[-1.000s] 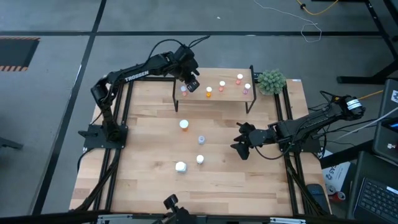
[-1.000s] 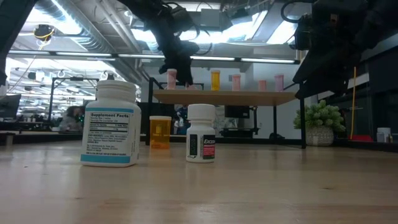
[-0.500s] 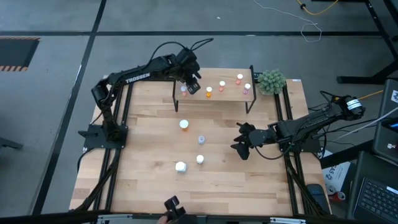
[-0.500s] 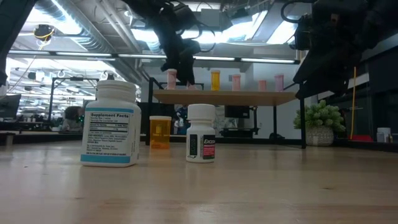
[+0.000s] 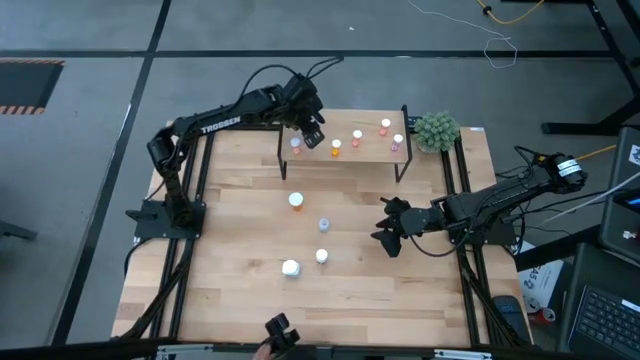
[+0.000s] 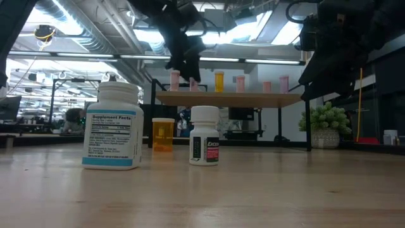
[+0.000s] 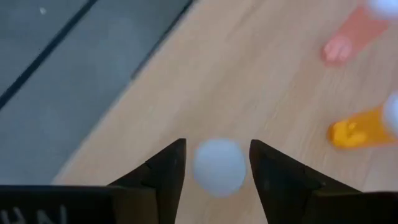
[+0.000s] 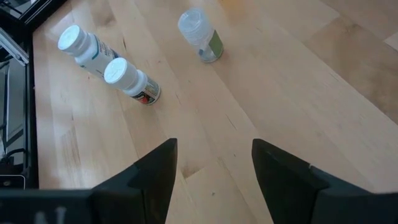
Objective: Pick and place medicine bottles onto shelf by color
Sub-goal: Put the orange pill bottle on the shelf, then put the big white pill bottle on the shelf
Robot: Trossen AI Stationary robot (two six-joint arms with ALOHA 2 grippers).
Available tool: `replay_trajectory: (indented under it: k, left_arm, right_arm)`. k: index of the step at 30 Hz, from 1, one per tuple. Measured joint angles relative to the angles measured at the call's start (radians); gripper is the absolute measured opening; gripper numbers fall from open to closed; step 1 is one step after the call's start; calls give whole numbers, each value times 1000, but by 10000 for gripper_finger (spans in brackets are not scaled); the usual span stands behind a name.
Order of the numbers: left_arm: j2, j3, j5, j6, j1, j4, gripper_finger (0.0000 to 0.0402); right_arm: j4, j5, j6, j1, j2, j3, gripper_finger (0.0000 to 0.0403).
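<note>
Where left end effector (image 7: 215, 163) hangs over shelf (image 5: 345, 158), fingers apart — white-capped pink bottle (image 7: 218, 167) between, ungripped.

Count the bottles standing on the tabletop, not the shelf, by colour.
orange bottle: 1
white: 2, the large white bottle and the small white bottle
clear bottle: 1
Total: 4
</note>
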Motion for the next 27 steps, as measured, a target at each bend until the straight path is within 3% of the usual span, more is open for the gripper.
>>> replay_trajectory:
  k: [9,16,22,25,27]
  left_arm:
    - [-2,198,-1,6,-18,-53,174]
    - [-2,394,34,5,-115,-490,172]
    - [-2,453,18,-2,-254,-886,168]
    - [-9,425,-39,-12,-319,-916,167]
    - [-41,380,-22,-21,-350,-914,167]
  right_arm:
    - [0,0,6,0,0,0,210]
    - [0,0,6,0,0,0,210]
    - [10,11,5,0,0,0,210]
    - [38,57,4,0,0,0,210]
    - [71,99,4,0,0,0,210]
